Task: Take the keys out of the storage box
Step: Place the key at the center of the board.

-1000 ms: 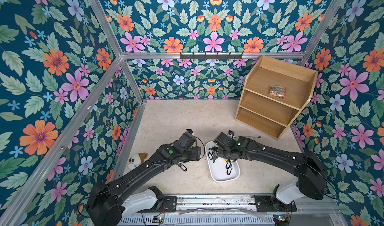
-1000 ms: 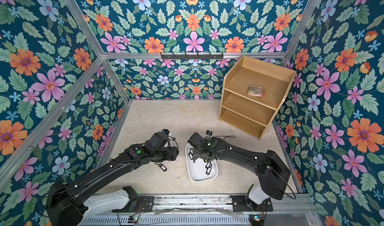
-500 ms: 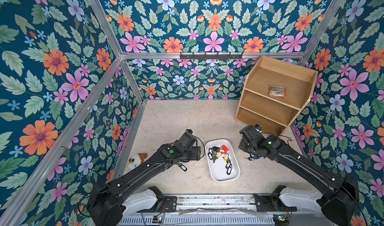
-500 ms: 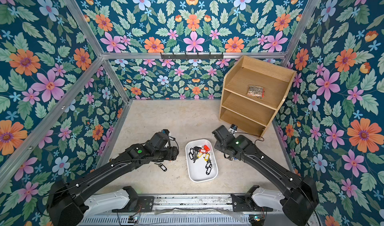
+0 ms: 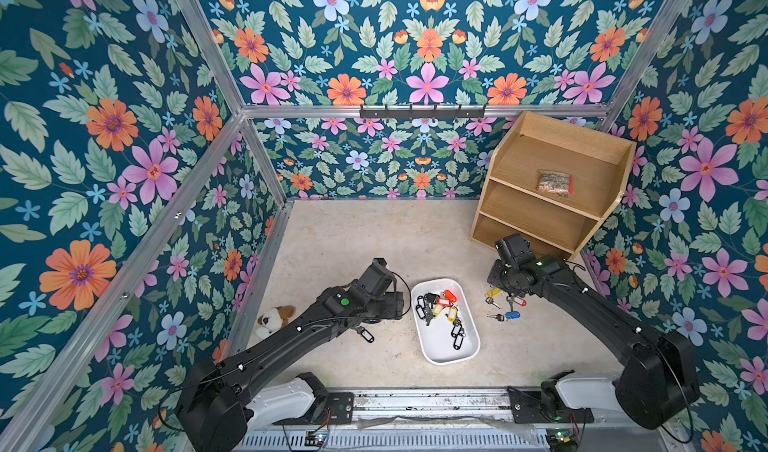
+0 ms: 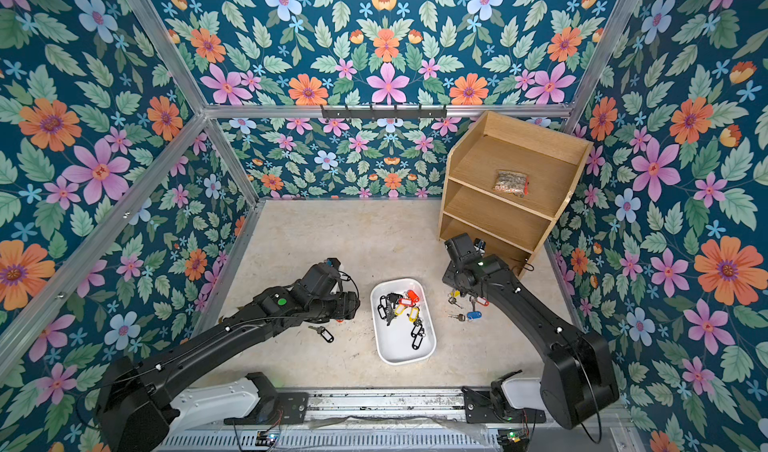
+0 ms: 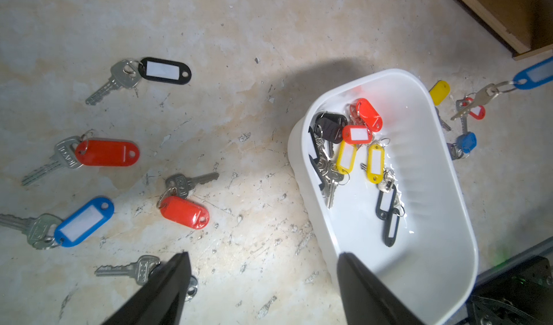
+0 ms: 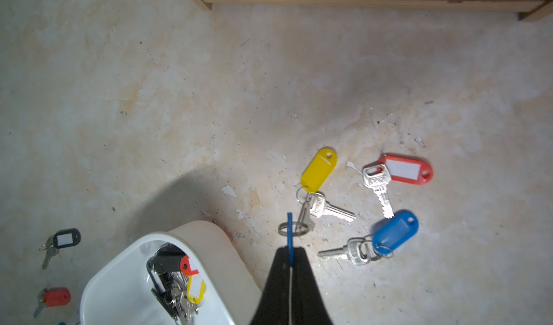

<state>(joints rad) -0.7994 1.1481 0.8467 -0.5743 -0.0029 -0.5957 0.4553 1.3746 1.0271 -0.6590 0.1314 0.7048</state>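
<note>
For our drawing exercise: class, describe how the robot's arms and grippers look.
The left arm and right arm are black and jointed, on white bases, each with a green light and black cable. The left gripper and right gripper have tapered black fingers.

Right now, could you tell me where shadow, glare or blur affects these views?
Left wrist view: glare spots on the storage box inner wall, a shadow on the floor beside it. Right wrist view: a shadow by the box, loose keys sharp. Both top views: evenly lit, crisp.

Left arm (image 5: pixel 291 333) and right arm (image 5: pixel 598 312): matte black tubular links, white bases (image 5: pixel 286 400), thin black cables, green status lights (image 5: pixel 344 302).
</note>
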